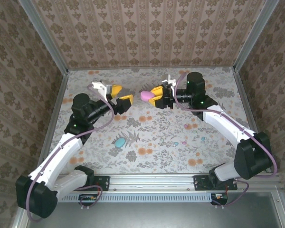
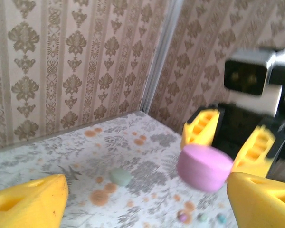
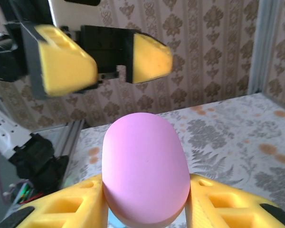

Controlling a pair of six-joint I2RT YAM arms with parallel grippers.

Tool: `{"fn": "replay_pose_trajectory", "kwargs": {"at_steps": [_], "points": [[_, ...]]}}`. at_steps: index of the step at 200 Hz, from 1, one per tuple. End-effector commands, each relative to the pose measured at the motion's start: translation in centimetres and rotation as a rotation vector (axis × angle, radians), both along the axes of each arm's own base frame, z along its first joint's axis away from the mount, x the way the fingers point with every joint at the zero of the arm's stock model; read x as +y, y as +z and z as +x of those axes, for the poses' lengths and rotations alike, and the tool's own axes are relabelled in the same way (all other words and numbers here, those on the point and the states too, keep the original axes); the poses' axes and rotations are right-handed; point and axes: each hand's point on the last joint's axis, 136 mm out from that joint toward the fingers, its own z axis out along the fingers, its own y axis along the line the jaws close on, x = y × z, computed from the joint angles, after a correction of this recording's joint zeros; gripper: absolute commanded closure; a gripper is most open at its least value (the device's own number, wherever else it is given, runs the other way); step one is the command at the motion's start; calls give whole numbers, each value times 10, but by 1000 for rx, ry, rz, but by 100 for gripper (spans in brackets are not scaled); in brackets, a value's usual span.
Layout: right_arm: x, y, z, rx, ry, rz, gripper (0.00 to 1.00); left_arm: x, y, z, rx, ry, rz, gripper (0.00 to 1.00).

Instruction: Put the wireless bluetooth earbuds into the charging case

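The right gripper (image 1: 153, 96) pinches the pink case (image 3: 145, 166), probably light and slippery, across its sides; the left gripper (image 1: 120, 94) gapes wide opposite, best taking the free end.

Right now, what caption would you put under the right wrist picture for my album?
A pink egg-shaped case clamped in the right jaws, facing the open left jaws.

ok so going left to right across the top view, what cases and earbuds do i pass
teal oval plastic case → pink oval plastic case → tiny mint earbud → tiny pink earbud → tiny blue earbud
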Motion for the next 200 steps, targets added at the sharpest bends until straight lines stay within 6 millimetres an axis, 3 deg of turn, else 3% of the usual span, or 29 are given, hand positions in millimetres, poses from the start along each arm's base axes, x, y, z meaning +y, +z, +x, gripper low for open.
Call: {"fn": "replay_pose_trajectory", "kwargs": {"at_steps": [1,21,60,81,147,200], "points": [[-1,15,-16,17,68,7,57,-16,-4,-26,-227,-221,117,16],[0,21,-15,14,73,19,57,-27,-8,-37,-218,-337,115,20],[5,22,-19,-23,95,29,57,-40,-13,-36,-240,-350,111,19],[7,21,-23,-64,107,27,57,-55,-13,-47,-229,-430,100,20],[9,20,-32,-142,153,27,58,-63,-9,-46,-209,-458,73,34],[9,17,-34,-156,162,22,58,-68,-3,-49,-214,-471,59,37]]}}
